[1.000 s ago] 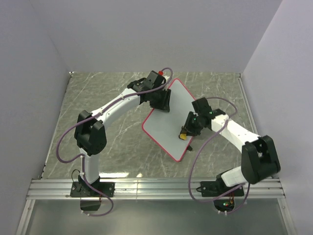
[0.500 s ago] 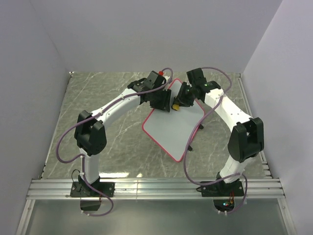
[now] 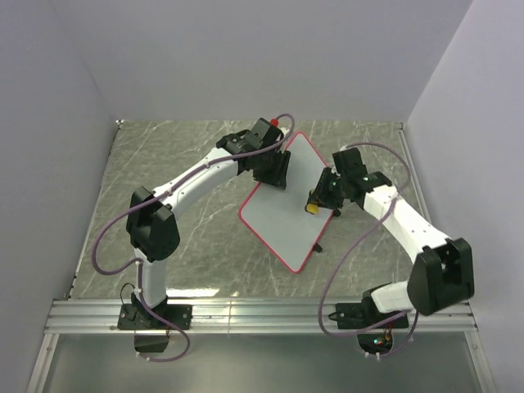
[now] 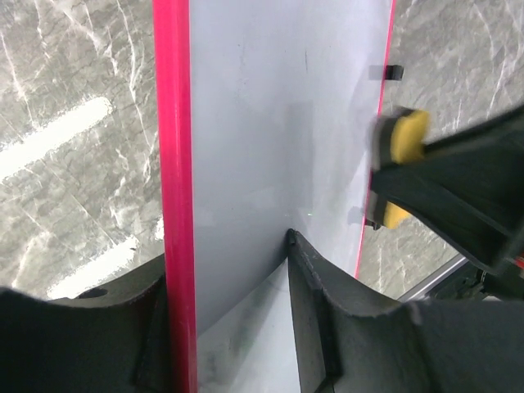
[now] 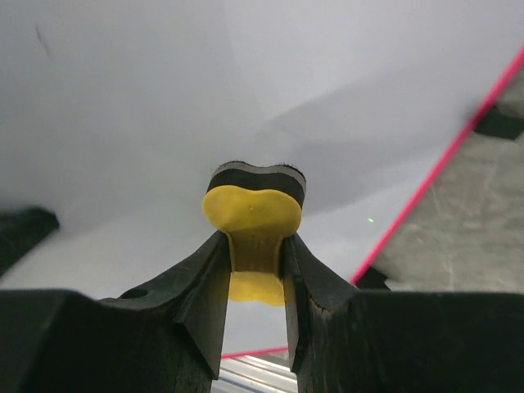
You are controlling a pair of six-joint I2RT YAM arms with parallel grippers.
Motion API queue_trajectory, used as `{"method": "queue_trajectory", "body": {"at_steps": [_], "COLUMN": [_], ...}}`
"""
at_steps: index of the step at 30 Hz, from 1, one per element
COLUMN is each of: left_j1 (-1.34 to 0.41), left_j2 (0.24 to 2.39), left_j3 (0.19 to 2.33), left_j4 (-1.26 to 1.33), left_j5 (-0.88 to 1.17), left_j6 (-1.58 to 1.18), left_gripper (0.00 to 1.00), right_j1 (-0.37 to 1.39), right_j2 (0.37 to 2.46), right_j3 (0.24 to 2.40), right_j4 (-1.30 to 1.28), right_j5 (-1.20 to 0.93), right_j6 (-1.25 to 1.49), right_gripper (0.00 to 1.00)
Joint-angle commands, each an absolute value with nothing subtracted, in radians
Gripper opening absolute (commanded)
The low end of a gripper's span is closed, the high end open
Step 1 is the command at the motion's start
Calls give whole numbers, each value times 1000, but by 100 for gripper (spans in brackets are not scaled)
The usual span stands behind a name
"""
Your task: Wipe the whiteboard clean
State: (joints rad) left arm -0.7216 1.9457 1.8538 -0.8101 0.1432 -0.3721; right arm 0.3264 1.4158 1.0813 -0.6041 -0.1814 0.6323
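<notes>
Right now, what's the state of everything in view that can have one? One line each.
White rectangular board with pink-red frame: no red scribbles visible, one edge clamped.
Yellow bone-shaped eraser: held, black pad facing the board, just off it.
Left gripper: shut on the board's framed edge.
Right gripper: shut on the eraser.

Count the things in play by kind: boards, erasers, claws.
whiteboard: 1
yellow eraser: 1
claws: 2 (left claw clamped on the whiteboard's edge, right claw holding the yellow eraser)
Total: 4
</notes>
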Motion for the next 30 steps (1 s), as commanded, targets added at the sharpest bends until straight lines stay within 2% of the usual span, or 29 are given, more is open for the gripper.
{"method": "queue_trajectory", "body": {"at_steps": [1,6,10,14,15,19,21,24,25,28,30], "left_j1": [-744,-744,-744,-742,-744,-744,-744,-742,-744,-742,-744], "left_j2": [1925,1902,1885,1888,1887,1882,1879,1876,1876,1870,1856], "left_j3": [1882,1855,1827,1833,1835,1848,1851,1861,1871,1881,1881], "left_j4": [-879,-859,-842,-844,-842,-838,-830,-831,-836,-842,-838], "left_j5": [109,95,92,75,72,37,9,-29,-44,-100,-127], "left_j6": [-301,-314,-327,-339,-345,-362,-373,-390,-394,-406,-416], "left_gripper": [33,43,47,50,57,63,73,75,80,81,82], "right_j1": [319,318,318,311,307,304,302,296,293,287,278], "right_j2": [1290,1175,1121,1080,1072,1084,1085,1081,1084,1115,1146], "right_j3": [1039,940,876,833,825,784,736,669,652,669,676], "right_j4": [-552,-554,-563,-609,-629,-701,-712,-693,-689,-705,-713], "right_j5": [-153,-138,-117,-2,29,162,218,241,244,287,293], "right_j6": [603,603,609,650,667,719,756,807,816,845,851], "right_gripper": [0,0,0,0,0,0,0,0,0,0,23]}}
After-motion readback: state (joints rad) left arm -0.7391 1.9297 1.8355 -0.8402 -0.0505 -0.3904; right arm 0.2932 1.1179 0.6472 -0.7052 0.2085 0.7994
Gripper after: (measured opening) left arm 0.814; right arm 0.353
